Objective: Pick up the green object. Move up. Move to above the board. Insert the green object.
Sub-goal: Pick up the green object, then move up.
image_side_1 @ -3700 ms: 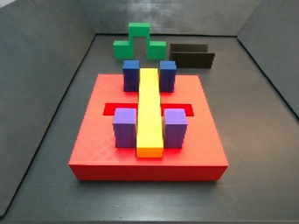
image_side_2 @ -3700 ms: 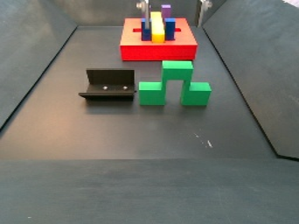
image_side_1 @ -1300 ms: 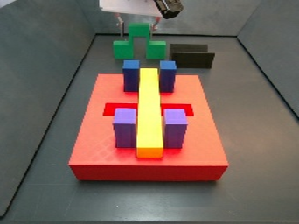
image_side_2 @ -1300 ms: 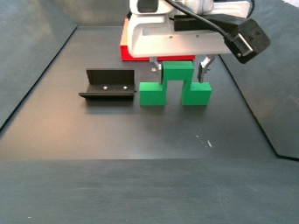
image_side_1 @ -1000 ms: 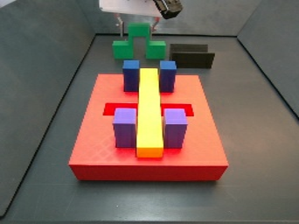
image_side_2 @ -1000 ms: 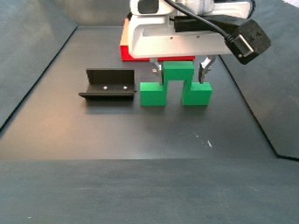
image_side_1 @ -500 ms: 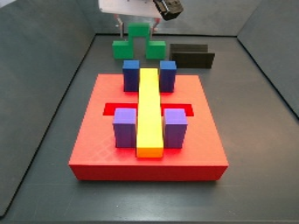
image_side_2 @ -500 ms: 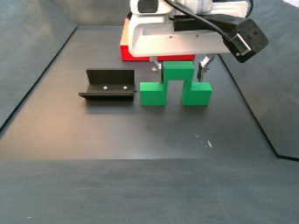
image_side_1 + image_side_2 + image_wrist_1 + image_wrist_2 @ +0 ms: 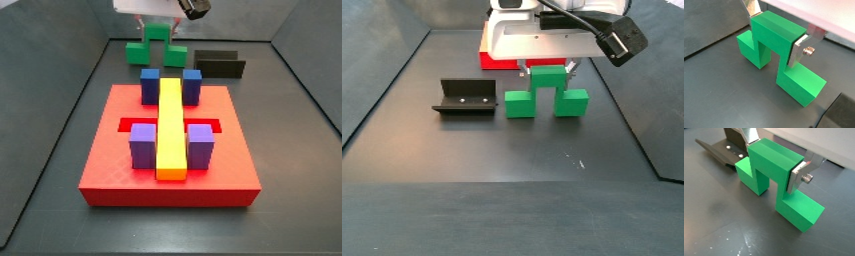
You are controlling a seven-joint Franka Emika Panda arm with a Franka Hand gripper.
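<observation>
The green object (image 9: 547,90) is an arch-like piece on the dark floor beside the fixture. It also shows in the opposite side view (image 9: 158,46). My gripper (image 9: 547,68) is shut on its raised middle cube, with one silver finger on each side face. Both wrist views show this grip (image 9: 776,30) (image 9: 775,159). Its two lower cubes sit at or just above the floor. The red board (image 9: 134,170) carries blue blocks (image 9: 193,80), purple blocks (image 9: 171,143) and a long yellow bar (image 9: 171,125). In a side view only a red edge of the board (image 9: 486,60) shows behind the gripper.
The dark L-shaped fixture (image 9: 465,97) stands on the floor beside the green object. It also shows in a side view (image 9: 221,63) and in a wrist view (image 9: 724,150). Grey walls (image 9: 396,70) enclose the floor on all sides.
The gripper came down over the green object and its fingers closed on the middle cube. Since half a second ago the green object sits slightly higher in both side views.
</observation>
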